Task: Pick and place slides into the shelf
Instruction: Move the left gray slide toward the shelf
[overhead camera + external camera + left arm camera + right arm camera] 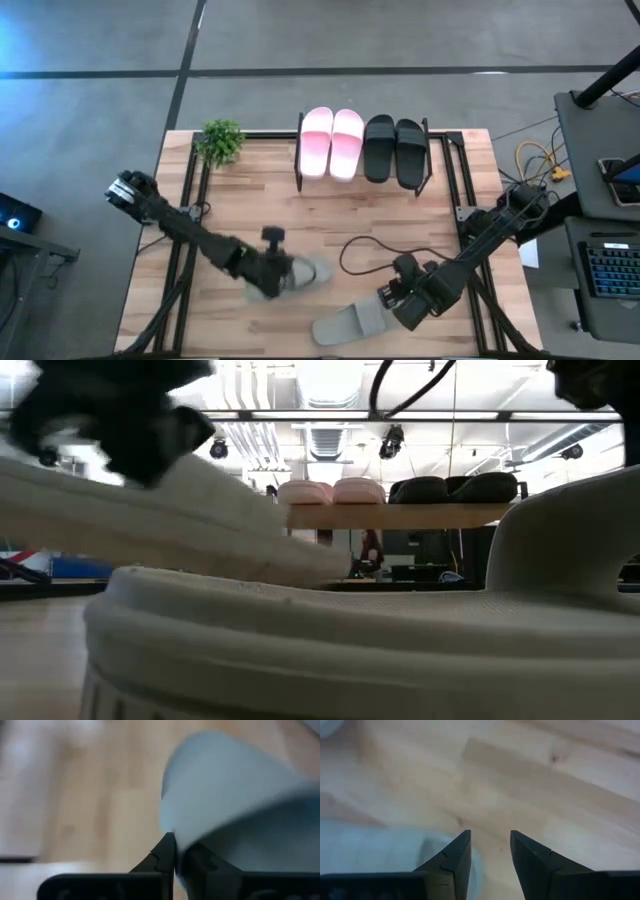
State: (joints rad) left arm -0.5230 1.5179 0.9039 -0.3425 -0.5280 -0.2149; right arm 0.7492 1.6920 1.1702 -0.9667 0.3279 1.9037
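The shelf point(400, 515) stands at the table's far edge, with a pink pair of slides point(331, 142) and a black pair point(394, 150) resting sole-down on its plank. My left gripper point(272, 280) is shut at the edge of a grey-green slide point(308, 272) at the table's near middle. A second grey-green slide point(350, 322) lies on its sole near the front edge. My right gripper point(392, 298) stands open, pointing down beside that slide's right end; in its wrist view the slide point(370, 850) shows next to one finger point(452, 862). My left gripper has its fingertips closed together on the slide's edge point(172, 832), coming slanting down from the table's left. The picture is blurred, so which part of the slide this is I cannot tell. In the low view the slide point(180, 520) is tilted, raised at the gripper's end and low at the other.
A small green plant point(220, 140) stands at the far left corner. A black cable point(365, 250) loops over the table between the arms. Bare wood lies between the shelf and the grippers. A desk with a keyboard point(610, 265) stands off the table's right.
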